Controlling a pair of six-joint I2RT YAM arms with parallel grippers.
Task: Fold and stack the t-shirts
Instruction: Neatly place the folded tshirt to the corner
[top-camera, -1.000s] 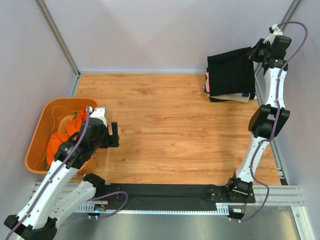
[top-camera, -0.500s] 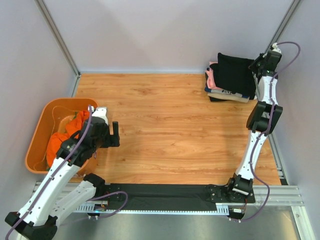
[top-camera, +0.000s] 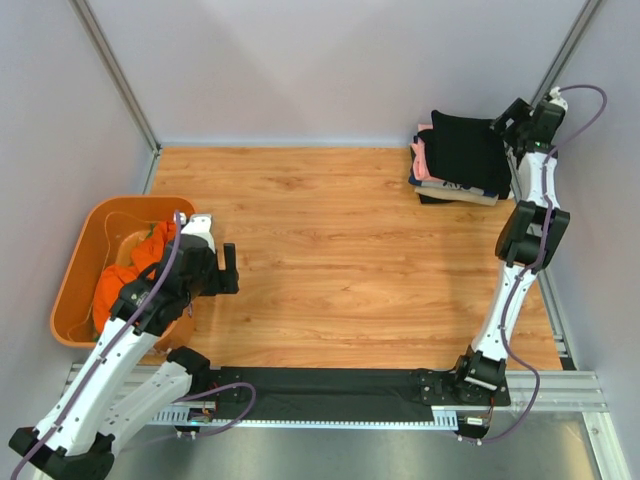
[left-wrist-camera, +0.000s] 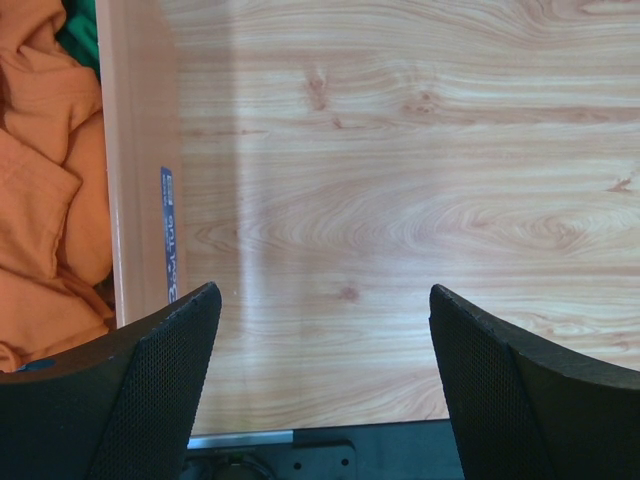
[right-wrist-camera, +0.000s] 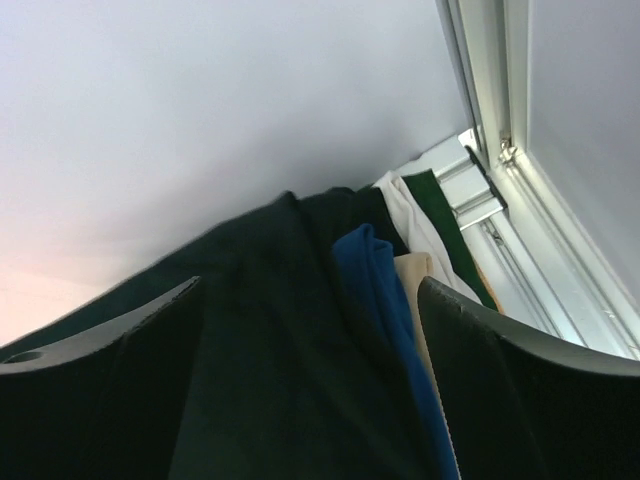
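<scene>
Right pincer (right-wrist-camera: 310, 288) is wide open at the edge of the black t-shirt (top-camera: 463, 148) on top of the pile (top-camera: 455, 191) in the far right corner. Left pincer (left-wrist-camera: 325, 300) is wide open too, near the tub (top-camera: 72, 262) with the orange t-shirt (top-camera: 112, 288).

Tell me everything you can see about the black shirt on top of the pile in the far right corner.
The black t-shirt is soft, matte cloth folded into a rough rectangle, slightly rumpled. It lies flat on top of the stack at the table's far right corner. Under it peek a pink shirt, a navy shirt and a cream shirt. The right gripper is at its right edge, jaws spread. The wrist view shows the cloth just below the fingers, but contact cannot be confirmed. No mark is visible.
</scene>
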